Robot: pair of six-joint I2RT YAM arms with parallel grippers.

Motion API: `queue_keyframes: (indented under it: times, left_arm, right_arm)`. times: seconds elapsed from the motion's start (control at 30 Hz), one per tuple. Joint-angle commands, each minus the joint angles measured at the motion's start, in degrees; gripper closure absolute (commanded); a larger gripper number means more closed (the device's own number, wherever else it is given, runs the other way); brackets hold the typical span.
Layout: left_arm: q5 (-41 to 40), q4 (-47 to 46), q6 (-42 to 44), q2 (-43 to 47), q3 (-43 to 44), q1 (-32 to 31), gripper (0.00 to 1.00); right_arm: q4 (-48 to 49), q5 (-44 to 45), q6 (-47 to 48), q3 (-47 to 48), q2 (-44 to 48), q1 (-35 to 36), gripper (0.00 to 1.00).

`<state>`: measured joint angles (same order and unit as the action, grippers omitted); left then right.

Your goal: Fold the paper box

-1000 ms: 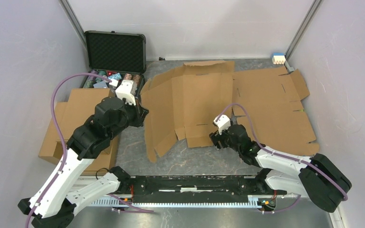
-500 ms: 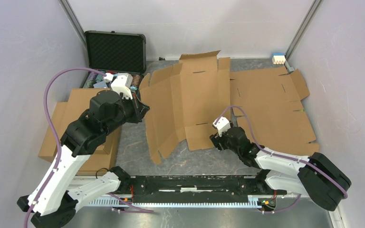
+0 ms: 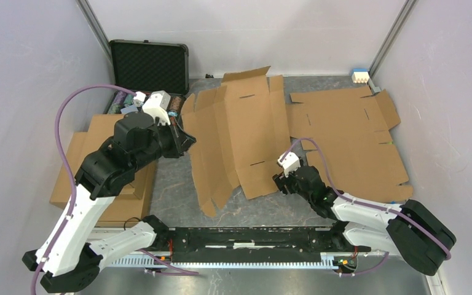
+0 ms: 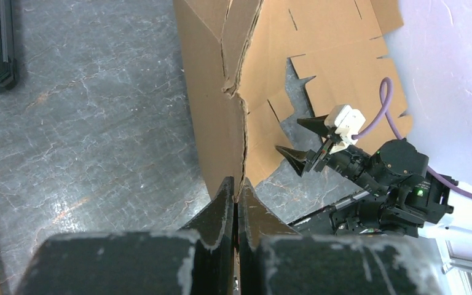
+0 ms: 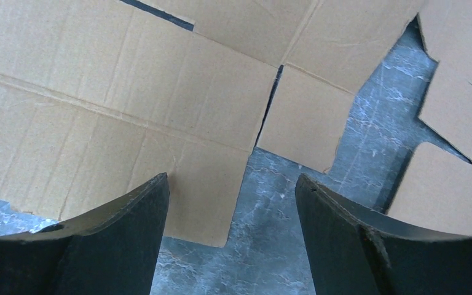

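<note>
The paper box (image 3: pixel 246 135) is a brown cardboard blank lying partly flat in the middle of the table, its left flaps raised. My left gripper (image 3: pixel 187 140) is shut on the raised left edge of the blank; in the left wrist view the cardboard edge (image 4: pixel 215 92) runs straight into the closed fingertips (image 4: pixel 236 187). My right gripper (image 3: pixel 278 181) stands open just off the blank's near right corner. In the right wrist view a near flap of the blank (image 5: pixel 129 104) lies ahead of the open gripper (image 5: pixel 232 178), with bare table between the fingers.
A second flat cardboard blank (image 3: pixel 350 141) lies to the right, touching the first. Folded brown boxes (image 3: pixel 98 160) are stacked at the left under my left arm. An open black case (image 3: pixel 150 64) stands at the back left. A small white and blue object (image 3: pixel 361 75) sits at the back right.
The blank has swung to the left as my left gripper turned, uncovering more of the second blank. My right gripper has barely moved.
</note>
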<state>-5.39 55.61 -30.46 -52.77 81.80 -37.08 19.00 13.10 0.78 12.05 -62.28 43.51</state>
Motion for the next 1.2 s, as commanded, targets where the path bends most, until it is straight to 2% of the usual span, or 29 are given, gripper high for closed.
queue_keyframes:
  times: [0.0, 0.23, 0.4, 0.6, 0.73, 0.87, 0.97, 1.07, 1.17]
  left_arm:
    - [1.11, -1.64, -3.56, 0.71, 1.94, 0.24, 0.98]
    - [1.66, -6.28, -7.92, 1.66, -0.20, 0.25, 0.98]
    - [-0.83, -2.41, -6.99, 0.67, -3.05, 0.20, 0.98]
    - [-3.24, -3.71, -6.63, 4.69, -12.21, 0.25, 0.98]
    - [0.05, -5.42, -6.53, 5.67, -17.27, 0.25, 0.98]
    - [-1.30, -5.41, -6.17, 6.13, -20.86, 0.23, 0.98]
    - [-4.82, -5.24, -6.86, 7.38, -23.00, 0.25, 0.98]
    - [-5.07, -6.15, -7.85, 8.16, -25.24, 0.25, 0.98]
    - [-4.80, -7.38, -8.59, 8.09, -27.54, 0.25, 0.92]
  right_arm:
    - [4.21, -5.26, 0.82, -0.82, -0.68, 0.26, 0.19]
    - [5.85, -6.09, 1.25, -1.44, 0.04, 1.03, 0.18]
    - [6.04, -5.89, 0.85, -2.89, 4.12, 1.05, 0.16]
    - [-3.23, -8.24, -3.00, 3.40, 6.79, 1.05, 0.14]
    - [-12.68, -11.67, -3.77, 11.05, 3.20, 1.38, 0.21]
    - [-16.18, -12.93, -4.23, 12.64, 2.12, 2.53, 0.29]
    - [-20.53, -12.93, -5.82, 11.29, 3.19, 3.38, 0.33]
    - [-22.56, -12.93, -8.51, 6.68, 7.88, 3.60, 0.34]
    - [-23.00, -11.69, -10.81, 2.23, 12.42, 3.60, 0.40]
